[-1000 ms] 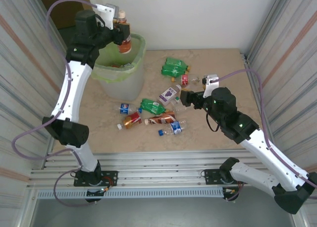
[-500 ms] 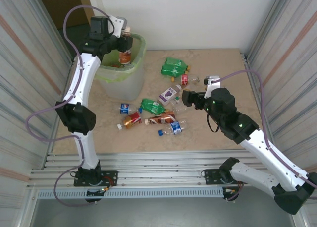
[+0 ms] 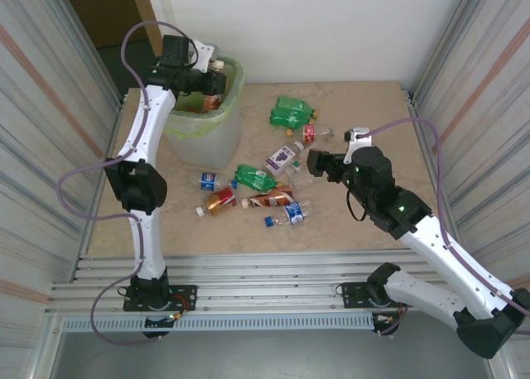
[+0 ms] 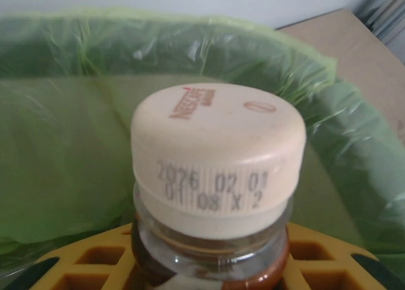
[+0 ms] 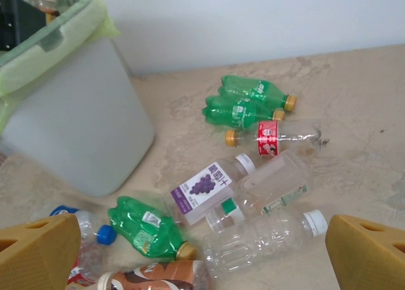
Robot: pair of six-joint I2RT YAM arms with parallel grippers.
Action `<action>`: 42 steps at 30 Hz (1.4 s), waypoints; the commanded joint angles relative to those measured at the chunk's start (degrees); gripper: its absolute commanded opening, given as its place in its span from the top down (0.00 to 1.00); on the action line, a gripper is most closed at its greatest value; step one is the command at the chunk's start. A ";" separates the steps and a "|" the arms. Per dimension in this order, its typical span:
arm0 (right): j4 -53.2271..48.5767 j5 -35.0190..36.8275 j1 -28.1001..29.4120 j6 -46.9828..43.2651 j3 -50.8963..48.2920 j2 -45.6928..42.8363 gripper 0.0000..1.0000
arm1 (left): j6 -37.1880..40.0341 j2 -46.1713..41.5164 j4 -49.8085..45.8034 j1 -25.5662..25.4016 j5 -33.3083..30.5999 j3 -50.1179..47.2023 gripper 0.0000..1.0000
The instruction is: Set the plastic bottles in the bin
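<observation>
Left gripper (image 3: 208, 79), squeezing a brown bottle (image 4: 215, 176) over the bin (image 3: 238, 82) by the table's (image 3: 368, 106) far left corner, should just let go; right gripper (image 3: 312, 161) gapes open.

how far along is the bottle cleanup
Done: bin contents can't be made out. In hand: left tool holds a cream-capped brown bottle at the bin's mouth. Left: about ten bottles on the table, including the green pair and purple-labelled one; right tool open above them.

Cream-capped brown bottle (image 4: 218, 157), green-lined whitish bin (image 5: 76, 125), beige mottled table (image 5: 367, 100).
</observation>
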 commanded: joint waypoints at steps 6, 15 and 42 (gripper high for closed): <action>-1.07 0.76 -0.96 2.16 -0.38 0.48 0.03 | 0.13 1.30 -2.85 0.37 3.39 2.61 0.35; -1.39 0.14 -1.66 2.77 -0.65 0.57 0.02 | -0.55 -0.93 -3.02 0.44 1.80 4.28 0.19; -2.20 -0.35 -3.87 4.57 -2.41 0.71 0.02 | -0.73 -31.58 6.87 -4.56 -7.31 -20.89 0.02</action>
